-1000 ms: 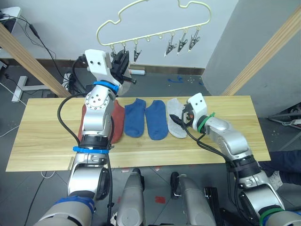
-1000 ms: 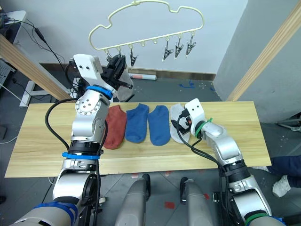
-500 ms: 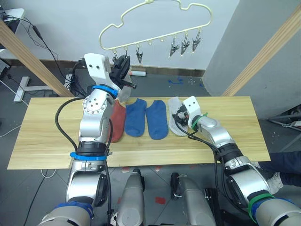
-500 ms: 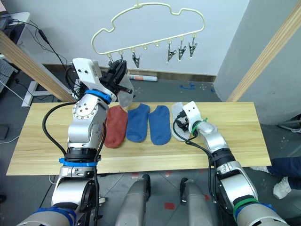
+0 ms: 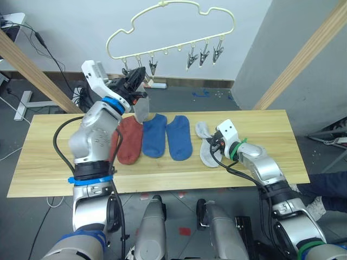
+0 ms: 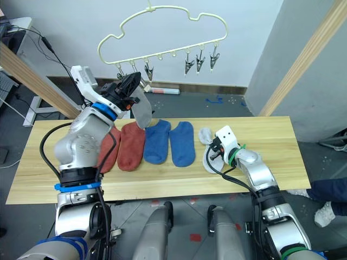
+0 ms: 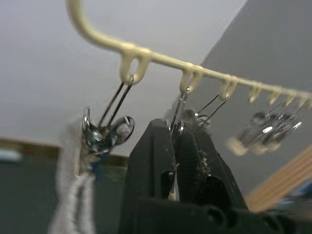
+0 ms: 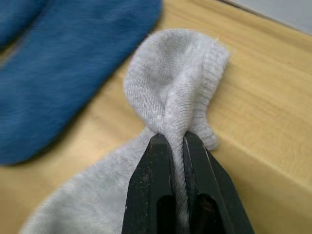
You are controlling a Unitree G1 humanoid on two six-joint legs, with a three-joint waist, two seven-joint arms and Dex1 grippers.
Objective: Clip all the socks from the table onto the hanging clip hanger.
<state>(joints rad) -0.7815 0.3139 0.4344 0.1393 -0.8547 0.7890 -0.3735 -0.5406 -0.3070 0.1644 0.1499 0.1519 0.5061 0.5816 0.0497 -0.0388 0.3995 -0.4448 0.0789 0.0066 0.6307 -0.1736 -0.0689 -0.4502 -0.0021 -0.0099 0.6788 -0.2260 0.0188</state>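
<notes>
Your right gripper (image 8: 176,146) has its jaws clenched on the limp grey sock (image 8: 170,92); hold near its cuff. Left gripper (image 7: 176,141) pinches a clip (image 7: 176,119).

Head stereo pair: high, facing forward and down; both eyes share the surface (image 5: 49,157), the socks and the clip hanger (image 6: 162,32). Left wrist camera: very close, angled up at the hanger's clips (image 7: 105,134), somewhat blurred. Right wrist camera: very close, looking down on a grey sock (image 8: 165,78).
</notes>
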